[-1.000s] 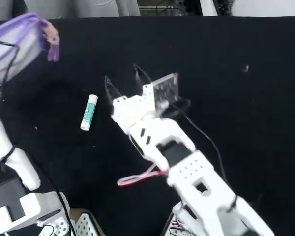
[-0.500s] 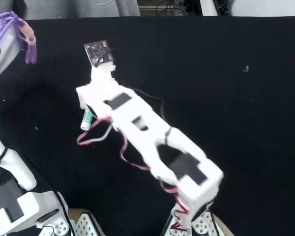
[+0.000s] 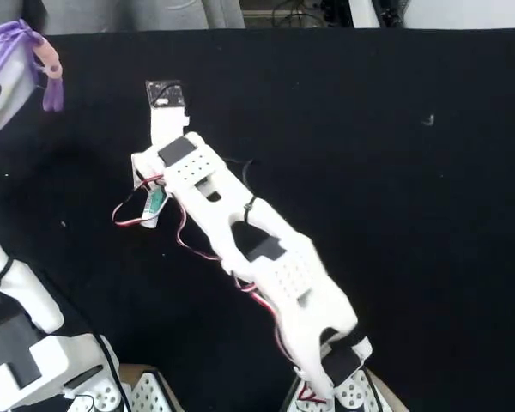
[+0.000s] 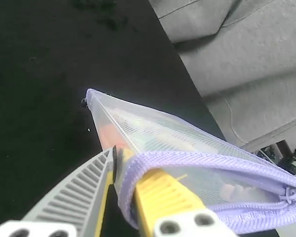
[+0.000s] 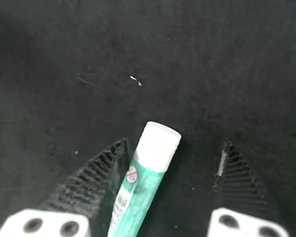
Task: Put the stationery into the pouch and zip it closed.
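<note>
- Straddling the glue stick with my right gripper, I have these jaws spread wide and holding nothing. The stick lies flat on the black table, close against one finger and well apart from the other.
- Its white cap points away from my wrist. The body carries a green label with a small round red-ringed symbol near the cap and a strip of fine print along it. That print is too small for me to read.
- Seen from above, the glue stick sits at about nine o'clock from the table's middle. It peeks out from under my right arm, beside a loop of red wire.
- My left gripper is clamped on the pouch, with its grey and yellow fingers pinching the purple zip edge.
- The pouch is clear mesh trimmed in purple, out at about ten o'clock by the table's far edge. A pinkish-orange shape shows through it, and I cannot tell what that is.
</note>
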Motion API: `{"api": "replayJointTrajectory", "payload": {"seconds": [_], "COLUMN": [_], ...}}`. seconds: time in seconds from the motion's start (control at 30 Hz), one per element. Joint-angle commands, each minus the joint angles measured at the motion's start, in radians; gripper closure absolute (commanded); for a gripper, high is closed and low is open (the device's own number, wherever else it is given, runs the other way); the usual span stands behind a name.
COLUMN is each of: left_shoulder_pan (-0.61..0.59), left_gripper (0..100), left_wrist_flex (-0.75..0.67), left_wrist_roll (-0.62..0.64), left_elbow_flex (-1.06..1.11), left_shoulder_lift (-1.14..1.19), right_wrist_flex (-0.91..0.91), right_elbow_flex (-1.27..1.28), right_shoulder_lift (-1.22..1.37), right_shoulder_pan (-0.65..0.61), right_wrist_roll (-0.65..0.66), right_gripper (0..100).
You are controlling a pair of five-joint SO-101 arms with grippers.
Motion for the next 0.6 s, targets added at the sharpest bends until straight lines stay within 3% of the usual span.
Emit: {"api": "replayJointTrajectory", "payload": {"seconds": [0.0, 0.23, 0.43, 0.57], "left_shoulder_pan": [-0.001, 0.001, 0.047, 0.091], "left_gripper": [97, 97, 97, 97], "left_wrist_flex": [-0.034, -0.034, -0.031, -0.026], "left_wrist_roll": [0.012, 0.012, 0.012, 0.011], "left_elbow_flex": [-0.036, -0.022, -0.019, -0.019], "left_shoulder_lift": [-0.011, -0.012, -0.012, -0.02], "right_wrist_flex": [0.092, 0.258, 0.416, 0.496], "right_elbow_flex": [-0.213, -0.567, -0.868, -1.017], "right_shoulder_lift": [0.067, 0.271, 0.384, 0.383], "right_shoulder_pan": [-0.011, -0.008, 0.002, 0.058], "right_wrist_roll": [-0.012, -0.005, 0.009, 0.112], "right_gripper": [73.4, 98.8, 97.9, 98.8]}}
